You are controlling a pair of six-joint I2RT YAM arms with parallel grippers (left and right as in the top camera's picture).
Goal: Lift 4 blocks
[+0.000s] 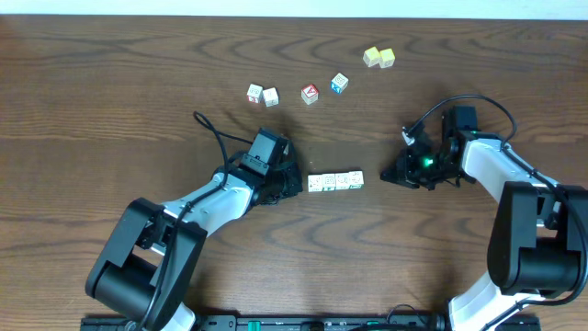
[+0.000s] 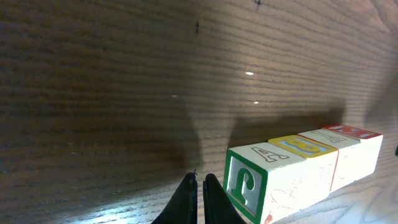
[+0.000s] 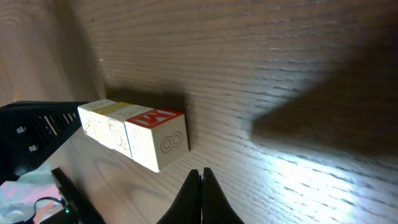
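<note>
Four white picture cubes (image 1: pixel 335 181) lie in a touching row on the table (image 1: pixel 110 110), between the left jaws and the right jaws, both clenched on nothing. They look light, rigid and smooth. Pressing squarely on both end faces seems best, or the row may buckle.

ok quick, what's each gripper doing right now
left gripper: closed, holding nothing, next to the end of the row of blocks
right gripper: closed, holding nothing
</note>
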